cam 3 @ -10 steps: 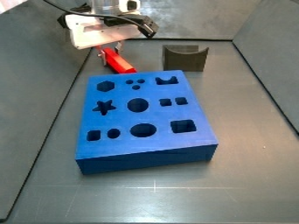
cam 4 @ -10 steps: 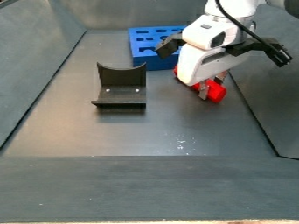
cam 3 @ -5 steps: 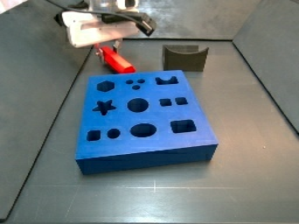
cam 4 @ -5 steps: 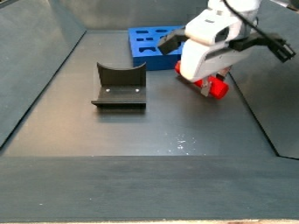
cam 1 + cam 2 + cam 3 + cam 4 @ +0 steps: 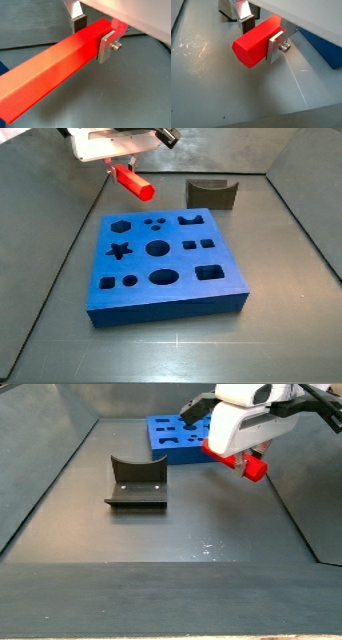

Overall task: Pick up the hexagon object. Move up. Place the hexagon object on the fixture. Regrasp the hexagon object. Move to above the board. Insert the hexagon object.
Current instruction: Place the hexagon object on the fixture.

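Note:
My gripper (image 5: 123, 161) is shut on the hexagon object (image 5: 134, 183), a glossy red peg, and holds it tilted in the air beyond the far left corner of the blue board (image 5: 167, 263). In a side view the gripper (image 5: 246, 450) and peg (image 5: 253, 468) hang above the floor, beside the board (image 5: 171, 434). In both wrist views the silver fingers (image 5: 107, 45) (image 5: 276, 45) clamp the peg (image 5: 47, 65) (image 5: 254, 42) across its sides near one end. The fixture (image 5: 211, 193) (image 5: 136, 482) stands empty on the floor, apart from the gripper.
Grey walls enclose the dark floor in both side views. The board's edge (image 5: 324, 47) shows close beside the peg in a wrist view. The board's cutouts are all empty.
The gripper has risen with the red peg in it. The peg has left the floor and now hangs clearly above it. Board and fixture have not moved.

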{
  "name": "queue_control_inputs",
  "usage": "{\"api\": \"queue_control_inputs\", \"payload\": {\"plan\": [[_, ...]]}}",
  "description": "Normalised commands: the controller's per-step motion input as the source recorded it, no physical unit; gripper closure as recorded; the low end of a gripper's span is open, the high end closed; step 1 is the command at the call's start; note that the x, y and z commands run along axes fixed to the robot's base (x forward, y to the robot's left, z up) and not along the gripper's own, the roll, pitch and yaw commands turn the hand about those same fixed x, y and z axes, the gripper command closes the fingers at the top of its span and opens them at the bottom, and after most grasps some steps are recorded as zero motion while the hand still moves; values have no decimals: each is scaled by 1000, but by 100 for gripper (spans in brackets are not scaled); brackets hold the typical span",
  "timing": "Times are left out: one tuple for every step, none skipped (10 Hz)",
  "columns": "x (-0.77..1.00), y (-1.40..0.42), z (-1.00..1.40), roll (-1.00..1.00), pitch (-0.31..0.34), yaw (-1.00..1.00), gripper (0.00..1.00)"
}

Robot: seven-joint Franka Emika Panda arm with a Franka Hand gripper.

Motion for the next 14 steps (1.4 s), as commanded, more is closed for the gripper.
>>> {"api": "queue_control_inputs", "payload": {"plan": [[1,-1,1000,13,0,3,100],[-9,0,1000,16,20,3,100],[-16,5,1000,27,27,1,100],[-21,8,1000,37,30,-3,100],[-25,10,1000,44,33,-6,100],[-30,17,1000,65,36,-13,100],[-32,20,1000,72,39,-16,100],[-32,24,1000,84,43,-13,100],[-28,24,824,91,54,-6,100],[-17,19,685,93,60,1,100],[-12,18,593,94,66,3,100],[-9,20,401,99,78,8,100],[-4,17,259,96,79,13,100],[1000,-64,60,-40,-85,-1000,100]]}}
